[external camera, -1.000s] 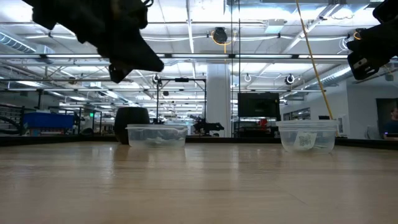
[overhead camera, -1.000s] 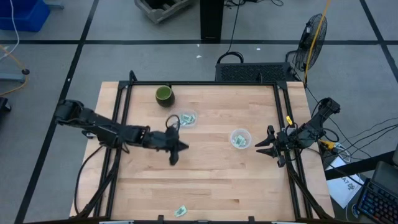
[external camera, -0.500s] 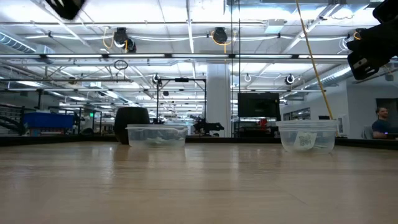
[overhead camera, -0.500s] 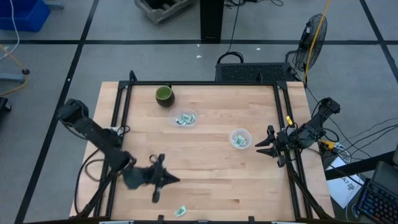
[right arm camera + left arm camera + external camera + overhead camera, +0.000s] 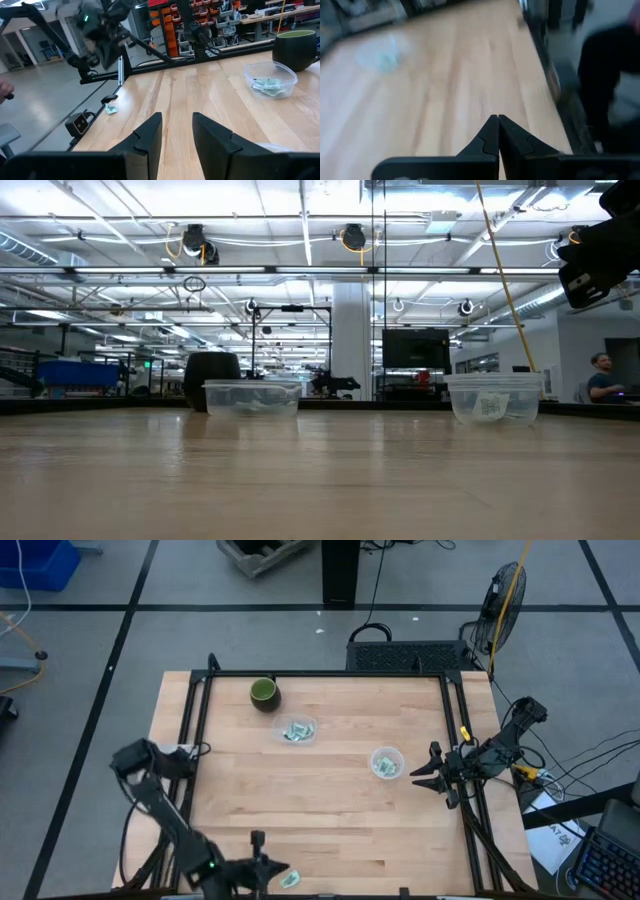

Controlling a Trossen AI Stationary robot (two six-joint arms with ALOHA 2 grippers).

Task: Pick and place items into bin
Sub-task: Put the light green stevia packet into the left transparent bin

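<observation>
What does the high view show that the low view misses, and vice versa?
Only high view: the left pincer, down at the table's front edge beside a loose packet; the left wrist view shows it shut. It also shows the packets lying in both containers.
Only low view: a person in the room behind the table.
Both: the cup, the clear container near it, the round container, and the right arm at the right edge with its right pincer open.
</observation>
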